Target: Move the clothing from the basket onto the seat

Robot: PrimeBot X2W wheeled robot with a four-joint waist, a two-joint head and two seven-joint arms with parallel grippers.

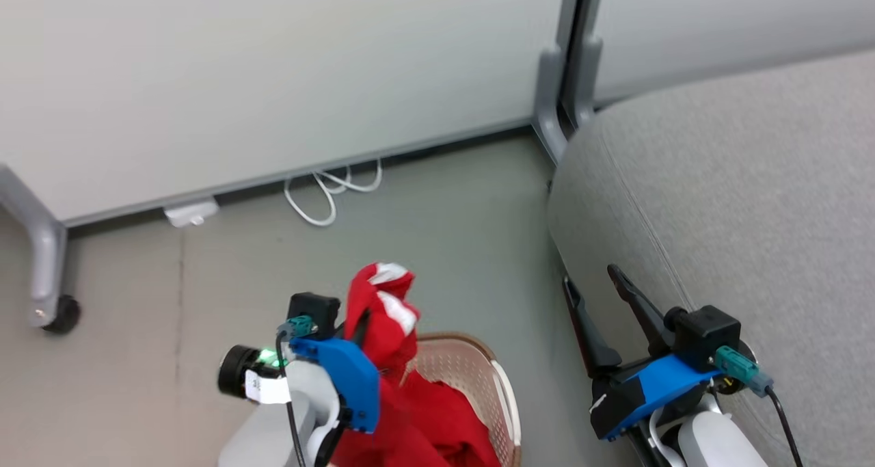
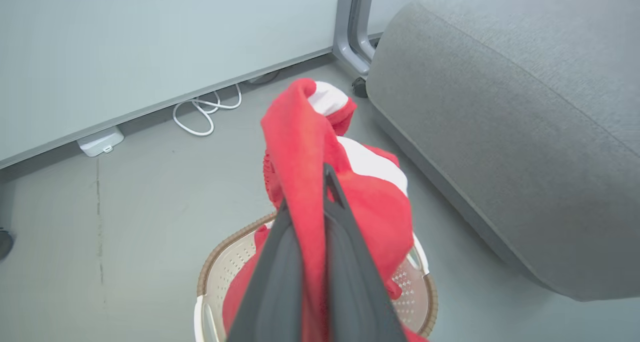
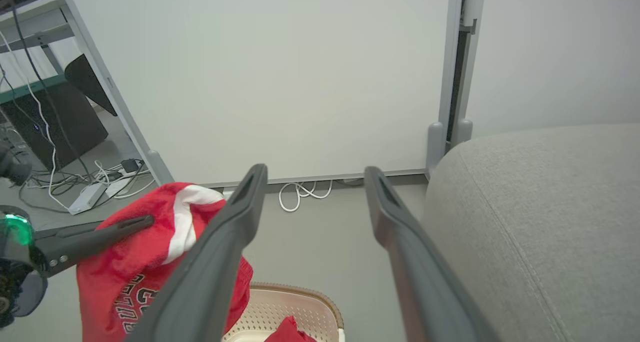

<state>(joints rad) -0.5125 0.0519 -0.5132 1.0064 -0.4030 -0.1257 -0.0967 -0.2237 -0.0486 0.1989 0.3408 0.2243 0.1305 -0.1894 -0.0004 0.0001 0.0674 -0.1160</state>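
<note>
My left gripper is shut on a red garment with white panels, held up above the cream basket; in the left wrist view the red fabric is pinched between the two dark fingers. More red clothing lies inside the basket. The garment shows black lettering in the right wrist view, above the basket. My right gripper stands open and empty, against the side of the grey seat, its fingers wide apart.
A white partition wall with grey posts stands behind. A looped white cable and a white adapter lie on the grey floor by the wall. A caster leg stands at far left.
</note>
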